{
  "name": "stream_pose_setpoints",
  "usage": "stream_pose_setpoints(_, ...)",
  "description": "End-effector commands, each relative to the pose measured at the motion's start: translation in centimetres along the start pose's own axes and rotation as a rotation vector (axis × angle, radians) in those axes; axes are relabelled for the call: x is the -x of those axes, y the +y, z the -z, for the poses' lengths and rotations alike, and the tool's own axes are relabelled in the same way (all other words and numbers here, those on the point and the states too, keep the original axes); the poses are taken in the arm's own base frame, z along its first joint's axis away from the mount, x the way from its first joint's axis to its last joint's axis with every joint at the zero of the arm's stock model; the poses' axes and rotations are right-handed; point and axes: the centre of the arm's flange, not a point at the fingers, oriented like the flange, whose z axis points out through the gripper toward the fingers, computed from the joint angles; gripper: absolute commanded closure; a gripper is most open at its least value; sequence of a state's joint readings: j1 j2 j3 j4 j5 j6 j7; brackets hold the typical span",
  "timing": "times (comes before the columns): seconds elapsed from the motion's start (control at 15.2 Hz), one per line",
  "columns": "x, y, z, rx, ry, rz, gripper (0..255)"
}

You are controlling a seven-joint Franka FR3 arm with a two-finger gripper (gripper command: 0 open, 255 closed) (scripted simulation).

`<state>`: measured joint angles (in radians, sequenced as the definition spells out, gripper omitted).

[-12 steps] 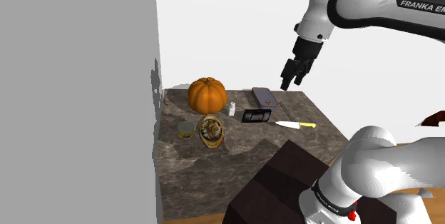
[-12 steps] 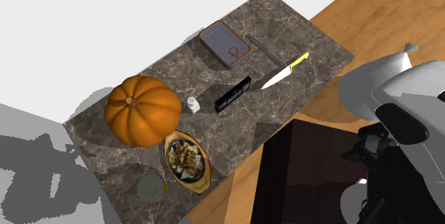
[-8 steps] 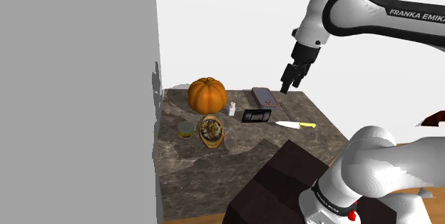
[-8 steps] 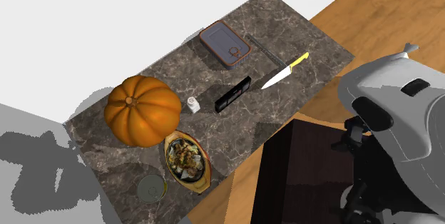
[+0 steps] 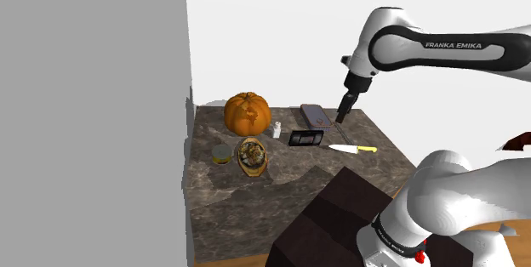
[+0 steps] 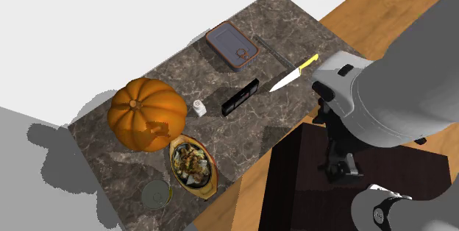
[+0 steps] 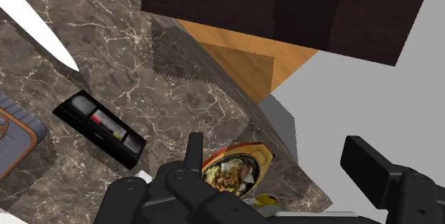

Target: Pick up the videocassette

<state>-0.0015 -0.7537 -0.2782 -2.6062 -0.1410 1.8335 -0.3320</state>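
Observation:
The videocassette [image 5: 306, 138] is a flat black box with a small red-and-white label, lying mid-table between a white shaker and a knife. It also lies on the marble top in the second exterior view [image 6: 240, 97] and in the wrist view [image 7: 100, 128]. My gripper [image 5: 341, 114] hangs in the air above the table's back right part, above and to the shoulder view's right of the cassette. In the wrist view the gripper [image 7: 282, 162] is open, its two black fingers [image 7: 194, 151] wide apart with nothing between them.
An orange pumpkin [image 5: 248, 113], a small white shaker [image 5: 276, 129], a dish of food [image 5: 252, 156] and a can [image 5: 221, 154] sit left of the cassette. A yellow-handled knife [image 5: 352, 148] and a flat orange-rimmed case [image 5: 315, 116] lie near it. A grey wall [image 5: 94, 112] bounds the left; the dark stand [image 5: 328, 223] is in front.
The arm has swung down and the hand has dropped lower, nearer the table's back right part. The objects on the table have not moved.

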Motion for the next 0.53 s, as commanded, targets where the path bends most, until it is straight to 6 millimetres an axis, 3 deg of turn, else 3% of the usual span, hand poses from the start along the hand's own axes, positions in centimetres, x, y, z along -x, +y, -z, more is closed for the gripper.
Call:
stream_pose_setpoints(0.0,-0.3,1.8,-1.7,0.005,0.001,0.055,0)
stream_pose_setpoints(0.46,-2.3,8.1,-8.0,0.019,0.001,0.229,0)
